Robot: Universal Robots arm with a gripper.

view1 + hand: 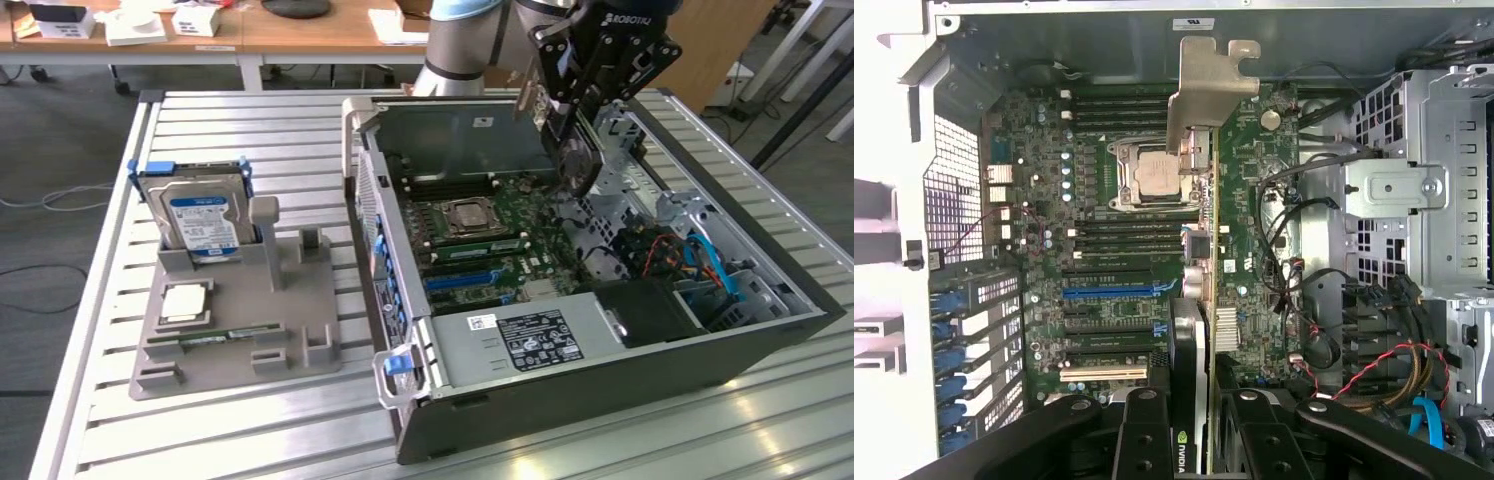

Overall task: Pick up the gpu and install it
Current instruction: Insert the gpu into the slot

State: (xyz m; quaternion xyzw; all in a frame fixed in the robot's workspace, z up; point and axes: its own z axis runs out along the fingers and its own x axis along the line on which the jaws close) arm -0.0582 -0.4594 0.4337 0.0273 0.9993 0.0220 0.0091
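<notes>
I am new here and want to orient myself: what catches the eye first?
The open computer case, lying on its side with the motherboard bare. Above the board, the gripper is shut on the gpu, held edge-on. At the exterior view's left, a hard drive stands in a gray holder.

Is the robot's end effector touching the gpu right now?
Touching. In the wrist view the end effector has a finger pressed on each side of the gpu.
</notes>
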